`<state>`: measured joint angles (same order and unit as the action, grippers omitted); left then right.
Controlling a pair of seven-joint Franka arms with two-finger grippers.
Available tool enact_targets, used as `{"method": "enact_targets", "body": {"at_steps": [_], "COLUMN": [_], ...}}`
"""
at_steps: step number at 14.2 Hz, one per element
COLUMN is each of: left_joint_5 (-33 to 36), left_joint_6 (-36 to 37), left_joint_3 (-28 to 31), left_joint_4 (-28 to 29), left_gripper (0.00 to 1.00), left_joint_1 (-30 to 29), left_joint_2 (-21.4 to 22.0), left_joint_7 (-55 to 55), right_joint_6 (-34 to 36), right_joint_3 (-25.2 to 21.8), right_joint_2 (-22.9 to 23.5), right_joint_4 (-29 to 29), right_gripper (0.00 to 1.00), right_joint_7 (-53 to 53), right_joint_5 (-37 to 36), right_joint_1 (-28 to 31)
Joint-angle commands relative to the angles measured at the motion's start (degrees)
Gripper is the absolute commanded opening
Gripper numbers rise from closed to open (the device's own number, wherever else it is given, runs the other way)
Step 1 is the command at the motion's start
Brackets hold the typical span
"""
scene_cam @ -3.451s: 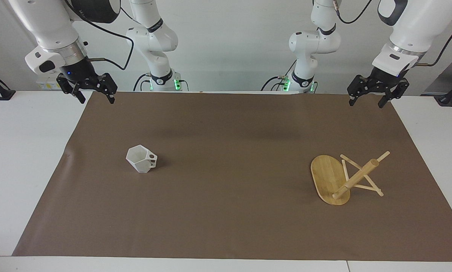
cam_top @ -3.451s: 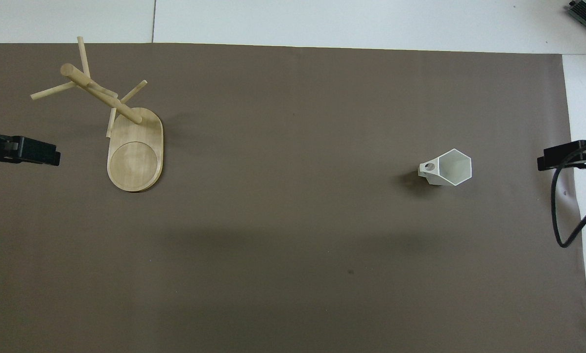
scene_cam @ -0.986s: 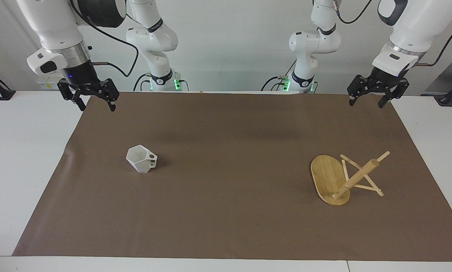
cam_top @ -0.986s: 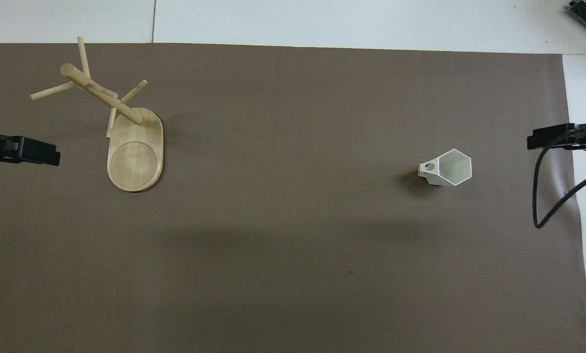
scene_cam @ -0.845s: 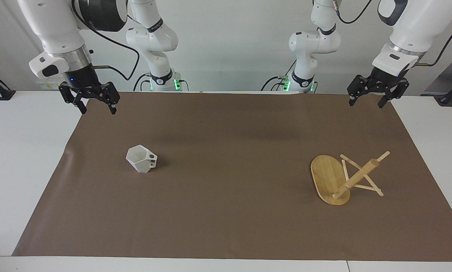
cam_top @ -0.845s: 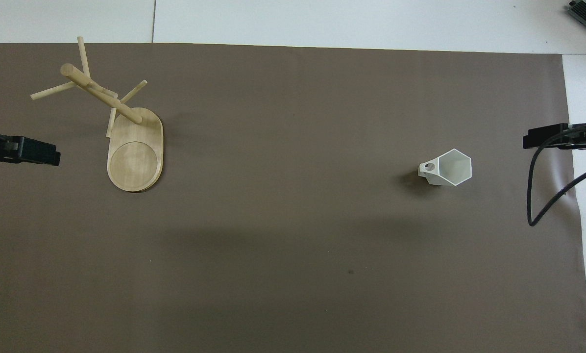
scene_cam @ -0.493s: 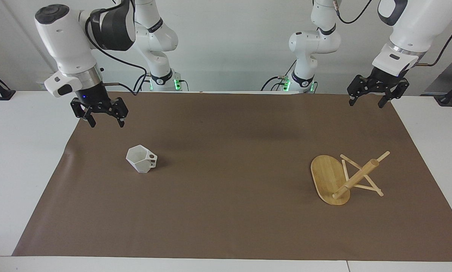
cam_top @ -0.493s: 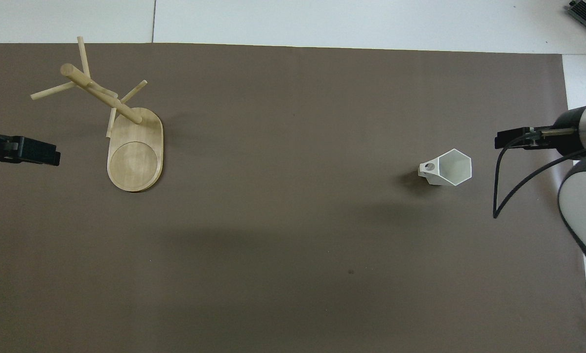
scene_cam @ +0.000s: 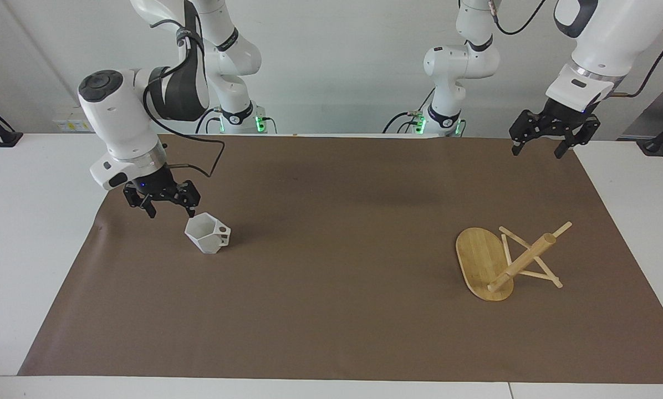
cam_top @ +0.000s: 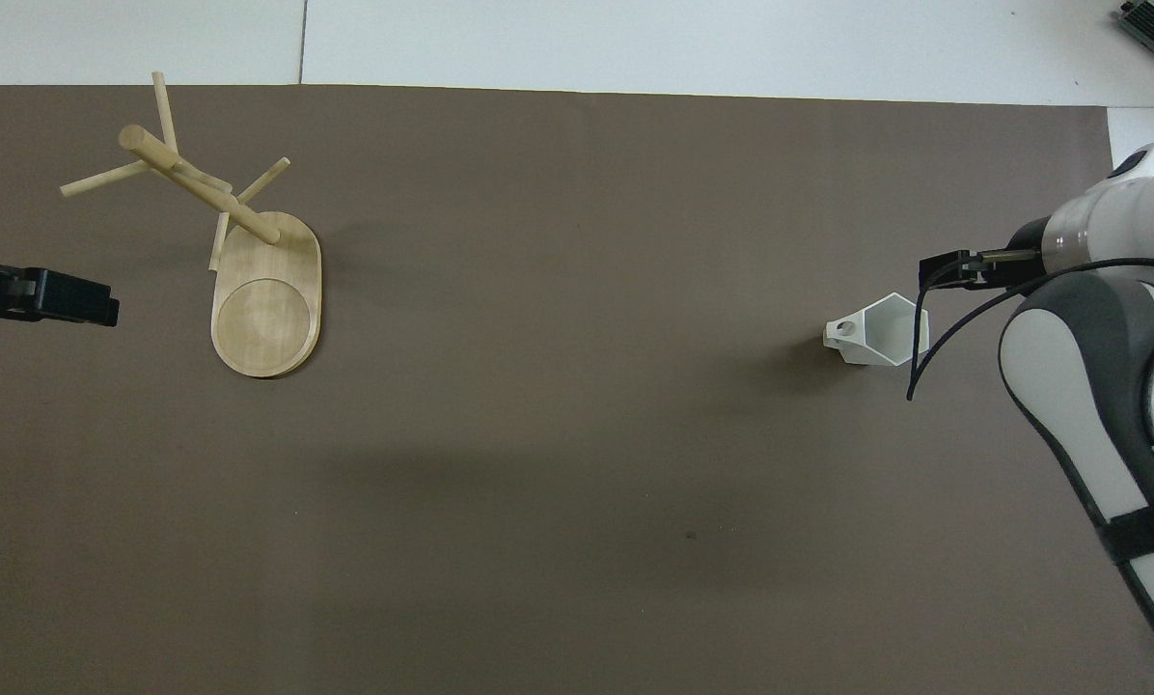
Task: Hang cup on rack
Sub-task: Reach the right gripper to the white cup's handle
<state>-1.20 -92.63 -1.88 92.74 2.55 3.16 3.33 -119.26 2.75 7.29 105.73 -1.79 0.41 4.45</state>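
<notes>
Two grippers, both with fingers spread and holding nothing: the right gripper (scene_cam: 168, 210) hangs just above the cup (scene_cam: 207, 234) without touching it, while the left gripper (scene_cam: 547, 144) waits over the mat's corner. Standing upright, the cup is well apart from the rack (scene_cam: 506, 260) (toppled on its side).

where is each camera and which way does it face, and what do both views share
Facing view: high across the table, looking back at the robots; both arms show, the open right tool beside the cup, the open left tool waiting above the brown mat's edge.
Overhead view: high above the robots' end, looking forward and steeply down; only the left tool's tip and the right forearm and tool show.
Shared: the cup, the tipped-over rack, and the mat, seen half a turn apart.
</notes>
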Motion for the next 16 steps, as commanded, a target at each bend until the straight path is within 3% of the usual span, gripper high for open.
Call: {"method": "enact_targets", "body": {"at_steps": [1, 16], "left_joint_5": [1.20, 1.20], "left_joint_6": [0.26, 0.26], "left_joint_3": [-0.32, -0.32], "left_joint_4": [1.40, 1.40], "left_gripper": [1.00, 1.00], "left_joint_1": [-0.26, -0.26], "left_joint_2": [1.41, 1.41], "left_joint_7": [-0.60, -0.60], "right_joint_6": [-5.34, -11.34], "right_joint_3": [0.15, 0.15], "right_joint_2": [0.53, 1.94], "right_joint_4": [3.77, 11.25], "right_gripper": [1.00, 1.00], "right_joint_7": [1.17, 6.53], "right_joint_5": [-0.15, -0.15], "right_joint_1": [0.20, 0.20]}}
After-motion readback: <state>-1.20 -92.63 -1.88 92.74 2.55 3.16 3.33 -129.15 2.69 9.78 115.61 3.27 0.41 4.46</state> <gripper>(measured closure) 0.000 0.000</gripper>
